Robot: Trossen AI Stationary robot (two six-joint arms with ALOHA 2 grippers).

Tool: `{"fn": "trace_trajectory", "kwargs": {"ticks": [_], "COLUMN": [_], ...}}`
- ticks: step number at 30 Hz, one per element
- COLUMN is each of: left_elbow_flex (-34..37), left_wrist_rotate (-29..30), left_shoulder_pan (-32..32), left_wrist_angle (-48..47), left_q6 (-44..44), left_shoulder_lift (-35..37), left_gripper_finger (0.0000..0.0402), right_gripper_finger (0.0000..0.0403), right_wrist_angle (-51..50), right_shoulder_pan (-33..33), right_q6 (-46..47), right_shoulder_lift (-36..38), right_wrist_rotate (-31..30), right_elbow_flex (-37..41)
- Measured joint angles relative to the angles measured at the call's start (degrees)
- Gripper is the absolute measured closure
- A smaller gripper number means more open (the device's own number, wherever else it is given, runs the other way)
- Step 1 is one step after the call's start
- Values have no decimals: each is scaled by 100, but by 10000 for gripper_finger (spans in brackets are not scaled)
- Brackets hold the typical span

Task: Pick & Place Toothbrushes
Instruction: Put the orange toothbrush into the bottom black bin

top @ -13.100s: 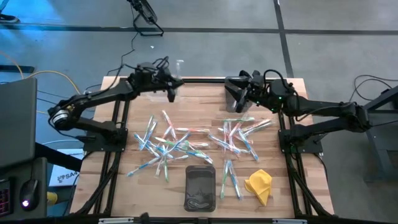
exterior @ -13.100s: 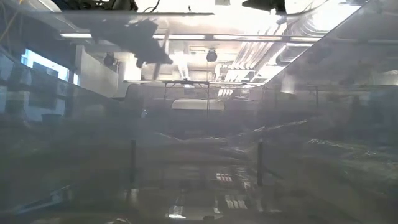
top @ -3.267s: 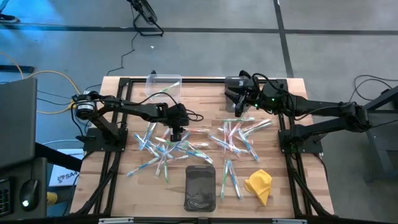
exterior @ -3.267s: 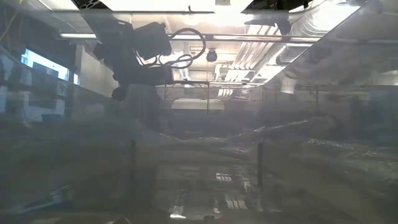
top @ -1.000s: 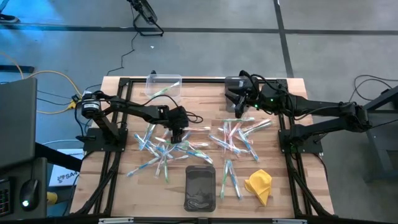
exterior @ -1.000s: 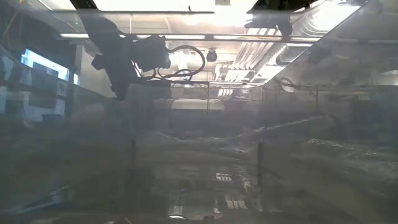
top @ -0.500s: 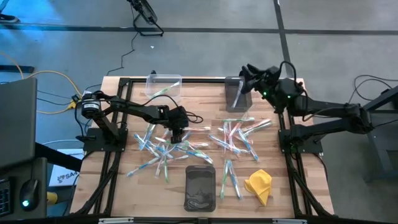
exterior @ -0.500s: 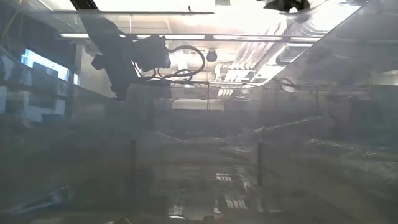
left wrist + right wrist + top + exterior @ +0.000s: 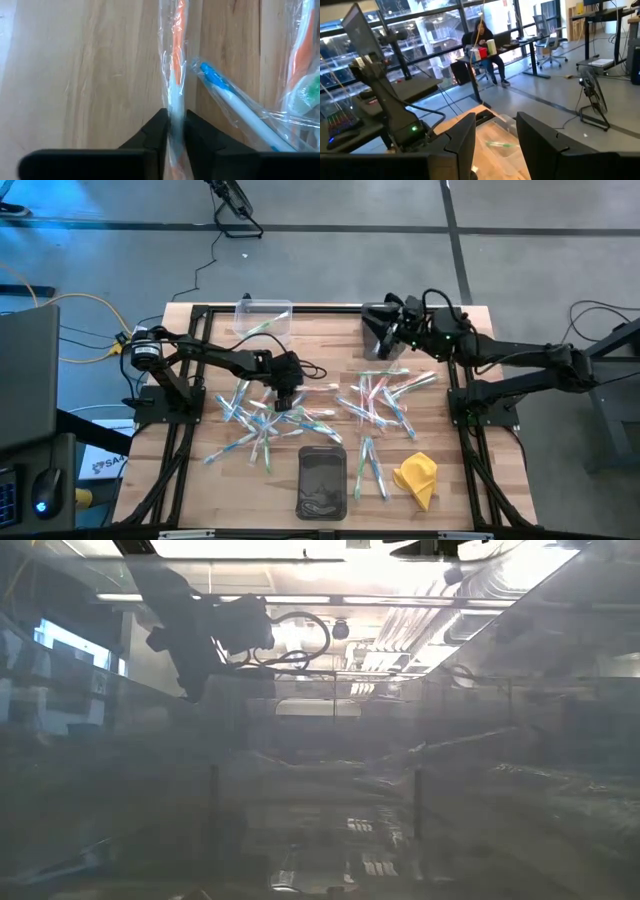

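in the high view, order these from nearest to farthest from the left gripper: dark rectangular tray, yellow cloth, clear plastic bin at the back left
Measured from the left gripper, down in the left toothbrush pile:
1. Clear plastic bin, at the back left edge.
2. Dark rectangular tray, at the front centre of the table, only a little farther.
3. Yellow cloth, at the front right, clearly farthest.

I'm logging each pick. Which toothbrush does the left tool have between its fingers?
The wrapped orange-accented toothbrush in the left pile, pinched between the left tool's fingers. The blue-tipped one beside it lies outside them.
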State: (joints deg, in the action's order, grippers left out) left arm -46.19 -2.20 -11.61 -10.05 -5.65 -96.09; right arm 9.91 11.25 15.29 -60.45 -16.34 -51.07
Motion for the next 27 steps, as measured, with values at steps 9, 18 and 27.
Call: {"fn": "trace_trajectory", "kwargs": {"ticks": [9, 18, 27], "left_elbow_flex": [1, 33, 13], "left_wrist_rotate": [7, 171, -608], "left_shoulder_pan": [-1, -554, -1354], "left_wrist_angle": [-59, -482, 51], "left_q6": [8, 4, 273], "left_shoulder_lift": [88, 873, 2069], "left_gripper_finger": [383, 390, 390], "right_gripper_finger": [267, 267, 267], "right_wrist_angle": [0, -22, -59], "right_shoulder_pan": [0, 0, 0], "right_q6": [-45, -225, -354], "right_shoulder_lift": [0, 2, 2], "right_wrist_rotate": [5, 496, 496], "right_elbow_flex": [0, 0, 0]}}
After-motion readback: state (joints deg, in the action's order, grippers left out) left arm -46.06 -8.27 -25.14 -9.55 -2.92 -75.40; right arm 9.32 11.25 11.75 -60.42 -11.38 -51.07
